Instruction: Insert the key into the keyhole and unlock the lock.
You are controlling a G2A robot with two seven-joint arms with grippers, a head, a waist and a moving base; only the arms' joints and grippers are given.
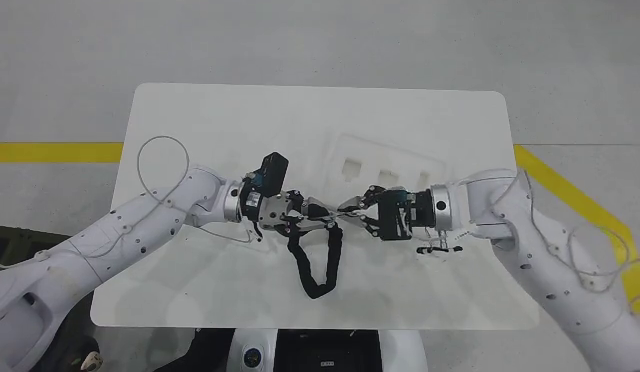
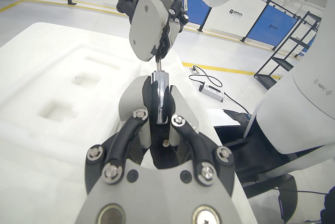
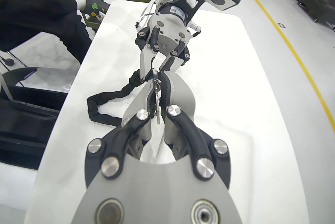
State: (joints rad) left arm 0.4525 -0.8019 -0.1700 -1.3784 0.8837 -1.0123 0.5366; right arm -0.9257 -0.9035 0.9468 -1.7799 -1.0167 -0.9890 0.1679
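Small silver metal key (image 2: 158, 64) meets the end of the shiny steel lock cylinder (image 2: 160, 94) over the centre of the white worktop (image 1: 200, 122). The right gripper (image 1: 348, 208) pinches the key from 3 o'clock, the left gripper (image 1: 312, 212) clamps the cylinder from 9, and the black sleeved chain (image 1: 322, 262) droops toward 6.

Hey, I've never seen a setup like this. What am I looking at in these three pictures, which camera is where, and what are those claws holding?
This is a two-armed robot at a white table. One picture looks down from above its arms; the other two come from cameras on its wrists, each looking along that arm's gripper. The left gripper is shut on a chrome lock cylinder, whose black cable hangs in a loop. The right gripper is shut on a small metal key, its tip meeting the cylinder's end. A white foam tray with square recesses lies on the table beyond them.
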